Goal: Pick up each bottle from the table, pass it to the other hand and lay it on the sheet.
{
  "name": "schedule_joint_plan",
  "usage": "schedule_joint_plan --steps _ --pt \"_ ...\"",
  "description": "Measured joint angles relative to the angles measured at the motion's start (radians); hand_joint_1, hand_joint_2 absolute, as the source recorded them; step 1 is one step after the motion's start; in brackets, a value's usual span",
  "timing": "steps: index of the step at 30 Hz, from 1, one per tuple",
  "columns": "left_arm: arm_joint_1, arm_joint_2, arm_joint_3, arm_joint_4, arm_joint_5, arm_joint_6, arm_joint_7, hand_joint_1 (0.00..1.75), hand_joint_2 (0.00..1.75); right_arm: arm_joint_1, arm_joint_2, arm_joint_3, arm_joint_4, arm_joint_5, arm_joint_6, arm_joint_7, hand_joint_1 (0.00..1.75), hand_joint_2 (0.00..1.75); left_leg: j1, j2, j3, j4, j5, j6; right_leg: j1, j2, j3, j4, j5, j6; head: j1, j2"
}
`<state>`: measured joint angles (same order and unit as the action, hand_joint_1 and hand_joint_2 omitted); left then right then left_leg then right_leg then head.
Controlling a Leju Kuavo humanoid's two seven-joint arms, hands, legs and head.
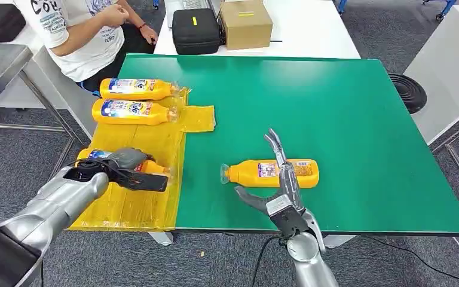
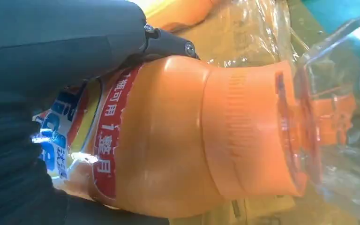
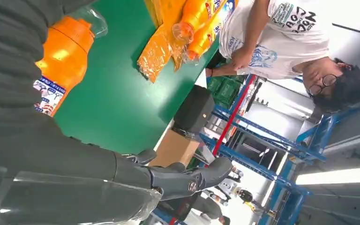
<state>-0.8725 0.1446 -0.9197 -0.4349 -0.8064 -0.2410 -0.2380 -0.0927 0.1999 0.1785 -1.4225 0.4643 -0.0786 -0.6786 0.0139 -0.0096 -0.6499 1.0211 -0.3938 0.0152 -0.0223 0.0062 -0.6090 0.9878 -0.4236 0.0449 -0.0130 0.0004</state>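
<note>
Close in at seven o'clock, the left hand [image 1: 132, 171] is wrapped around an orange bottle [image 2: 187, 136] over the yellow sheet [image 1: 149, 140], the bottle's long axis running left-right with its clear cap end toward three o'clock. In the left wrist view the dark fingers [image 2: 168, 44] press on the bottle's shoulder above the label. Over at five o'clock, the right hand [image 1: 278, 182] is spread wide and holds nothing, fingers reaching toward twelve, hovering at the near side of a second bottle [image 1: 272, 173]. That one lies flat on the green tabletop [image 1: 334, 107], long axis left-right, cap pointing to nine o'clock, base to three. Up at ten o'clock, two more bottles rest side by side on the sheet: the far bottle [image 1: 136, 88] and the nearer bottle [image 1: 132, 112], both lying left-right with caps toward three o'clock. Beyond the tabletop at twelve o'clock sit a black case [image 1: 196, 30] and a cardboard box [image 1: 246, 23], and at eleven o'clock a person in a white shirt [image 1: 83, 33] sits beside the table.
</note>
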Motion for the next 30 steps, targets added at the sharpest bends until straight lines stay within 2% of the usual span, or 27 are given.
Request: schedule_joint_plan --steps 5,7,9,24,25,30 --pt "-0.004 0.0 0.0 0.007 0.001 -0.013 -0.016 1.4 1.75 0.001 0.0 0.0 0.015 -0.005 -0.001 -0.006 0.0 1.75 0.0 0.0 0.0 0.0 0.0 0.0 0.0 0.0 0.0 0.0 0.0 0.0 0.0 0.0" --pt "-0.005 0.0 0.0 0.008 0.002 -0.013 -0.017 0.3 1.75 0.001 0.0 0.0 0.019 -0.005 -0.001 -0.006 0.0 1.75 0.0 0.0 0.0 0.0 0.0 0.0 0.0 0.0 0.0 0.0 0.0 0.0 0.0 0.0" --pt "-0.005 0.0 0.0 0.01 0.002 -0.015 -0.018 0.0 1.75 0.0 0.0 0.0 0.024 -0.005 -0.001 -0.006 0.0 1.75 0.0 0.0 0.0 0.0 0.0 0.0 0.0 0.0 0.0 0.0 0.0 0.0 0.0 0.0" --pt "-0.011 0.006 0.0 0.024 -0.012 -0.051 -0.055 0.0 1.75 -0.011 -0.001 0.002 0.063 -0.018 -0.003 -0.017 0.0 1.75 0.0 0.0 0.0 0.0 0.0 0.0 0.0 0.0 0.001 0.0 0.0 0.0 0.0 0.0" --pt "-0.011 0.006 0.0 0.024 -0.012 -0.049 -0.055 0.0 0.0 -0.012 -0.001 0.002 0.065 -0.019 -0.003 -0.017 0.0 1.75 0.0 0.0 0.0 0.0 0.0 0.0 0.0 0.0 0.001 0.0 0.0 0.0 0.0 0.0" --pt "-0.011 0.01 0.0 0.024 -0.015 -0.043 -0.055 0.0 0.0 -0.016 -0.002 0.004 0.073 -0.024 -0.01 -0.018 0.0 1.75 0.0 0.0 0.0 0.0 0.0 0.0 0.0 0.0 0.001 0.0 0.0 0.0 0.0 0.0"
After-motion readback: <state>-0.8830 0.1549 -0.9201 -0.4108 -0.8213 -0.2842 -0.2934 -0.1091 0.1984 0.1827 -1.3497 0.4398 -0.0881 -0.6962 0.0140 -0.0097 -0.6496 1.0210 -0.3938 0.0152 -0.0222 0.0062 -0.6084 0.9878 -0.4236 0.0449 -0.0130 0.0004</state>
